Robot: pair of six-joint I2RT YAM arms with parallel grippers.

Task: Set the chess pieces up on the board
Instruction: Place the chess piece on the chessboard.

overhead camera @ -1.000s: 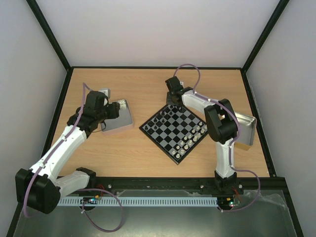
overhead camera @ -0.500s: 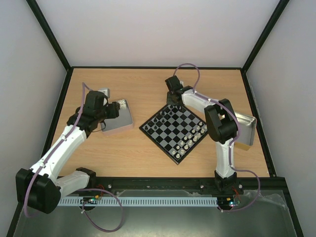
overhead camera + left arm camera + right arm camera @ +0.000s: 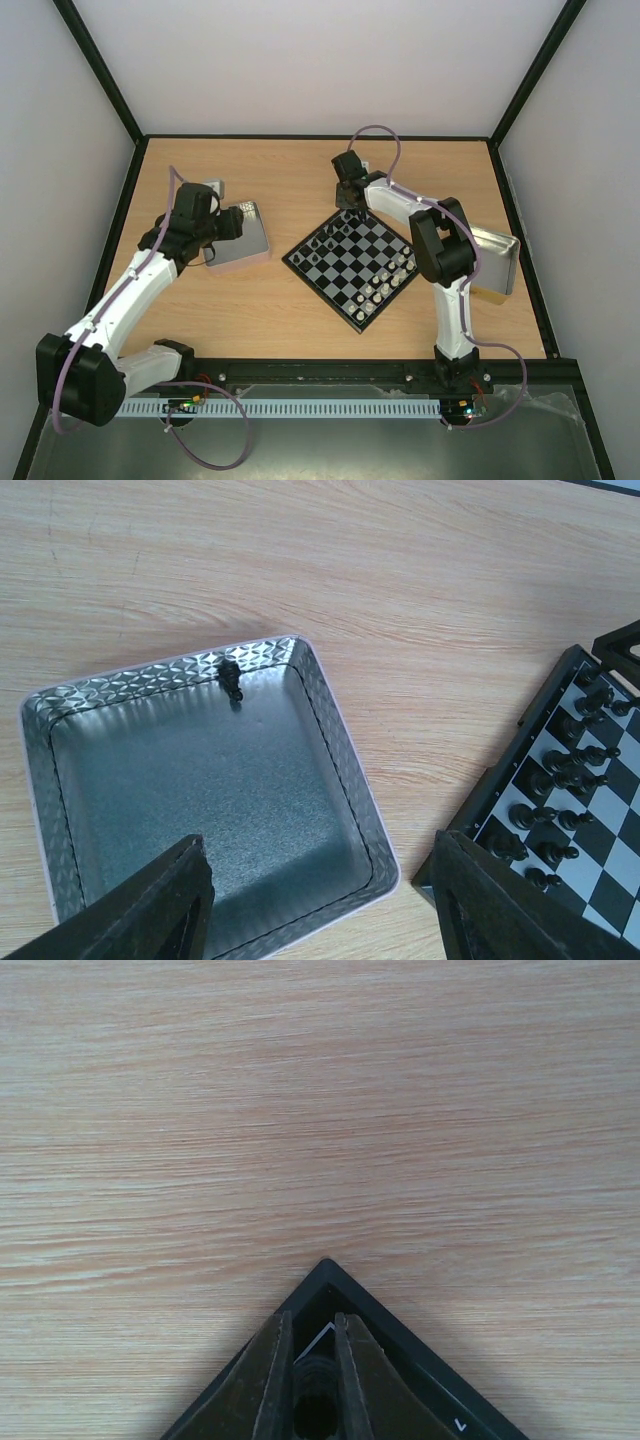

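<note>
Locate the board (image 3: 352,262) at centre of the top view, resting on the counter (image 3: 260,170). Note the right fingers (image 3: 272,1380) closed onto a black corner piece (image 3: 315,1412) at the board's uppermost corner, presumably to seat it on its square. Note the left fingers (image 3: 150,910) held apart above the left tray (image 3: 328,710), probably staged for the next pick. Count one board, two trays including the right tray (image 3: 500,262) at mid-right, and one loose black piece (image 3: 231,674) against the left tray's upper wall. Treat the on-board total as too small to count.

Light wood-grain worktop (image 3: 300,180) enclosed by plain white walls (image 3: 300,60); black frame bars (image 3: 100,70) seen at corners; evenly lit.
</note>
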